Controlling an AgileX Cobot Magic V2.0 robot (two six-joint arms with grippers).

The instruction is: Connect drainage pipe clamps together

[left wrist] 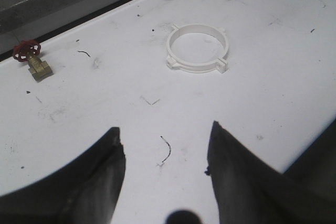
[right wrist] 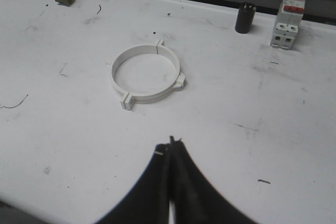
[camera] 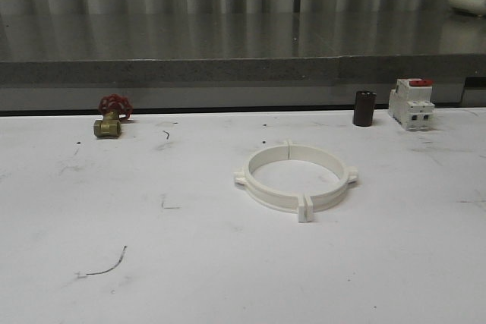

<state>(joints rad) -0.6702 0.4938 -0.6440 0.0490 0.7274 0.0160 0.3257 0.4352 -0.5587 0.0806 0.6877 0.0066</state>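
Note:
The two white drainage pipe clamps lie on the white table near its middle, their ends meeting so they form one ring with tabs at front and back. The same ring of clamps shows in the left wrist view, well away from my left gripper, which is open with nothing between its dark fingers. The ring of clamps lies apart from my right gripper in the right wrist view. That gripper is shut and holds nothing.
A brass valve with a red handwheel sits at the back left. A dark cylinder and a white breaker with a red top stand at the back right. A grey ledge runs behind the table.

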